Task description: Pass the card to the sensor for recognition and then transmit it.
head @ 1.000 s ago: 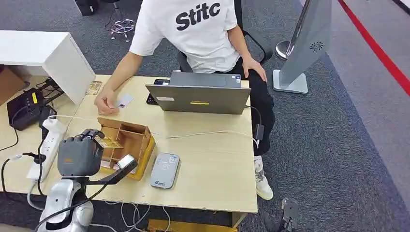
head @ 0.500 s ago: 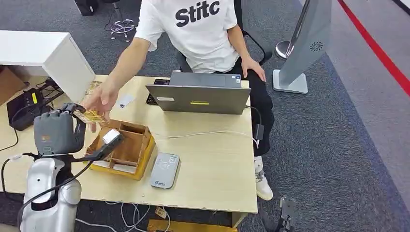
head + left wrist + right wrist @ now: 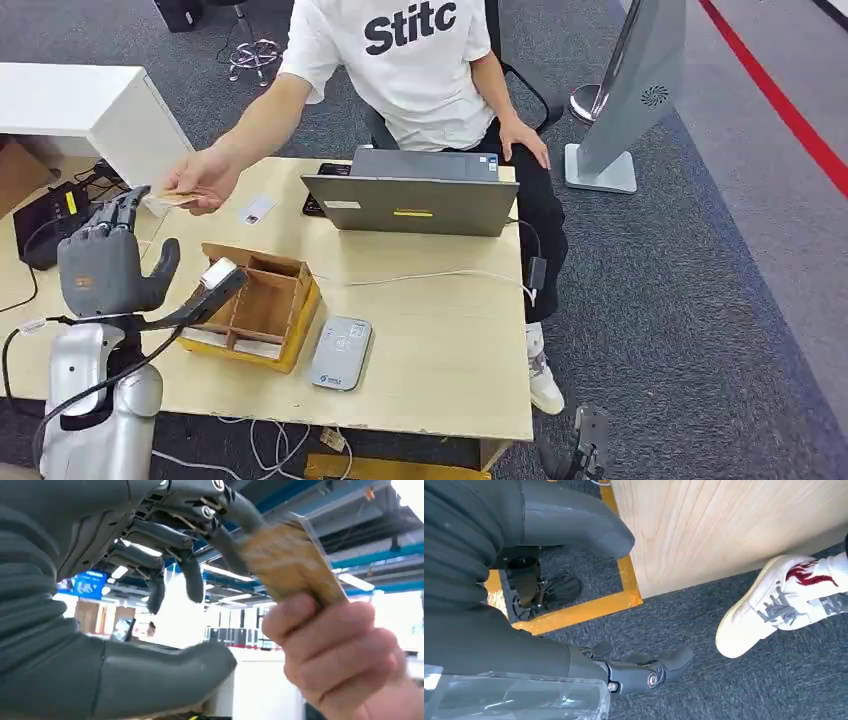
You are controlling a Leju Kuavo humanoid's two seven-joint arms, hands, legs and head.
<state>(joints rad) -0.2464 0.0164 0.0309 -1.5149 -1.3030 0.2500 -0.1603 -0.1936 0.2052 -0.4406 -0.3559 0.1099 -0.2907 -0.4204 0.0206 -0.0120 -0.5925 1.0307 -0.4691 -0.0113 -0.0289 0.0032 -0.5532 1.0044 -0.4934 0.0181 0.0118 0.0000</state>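
since half a second ago the card (image 3: 176,199) has left my left hand (image 3: 100,262) and now sits in the person's hand (image 3: 203,180), just beyond my fingers (image 3: 187,575), long axis pointing away from them. i see my fingers released, spread. right hand (image 3: 644,672) hangs low, empty.

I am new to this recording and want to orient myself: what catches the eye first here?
The person's hand holds a golden patterned card above the light wooden desk, just beyond the robot's raised grey left hand, whose fingers are spread. Nearer sit a partitioned wooden box and a grey card reader.
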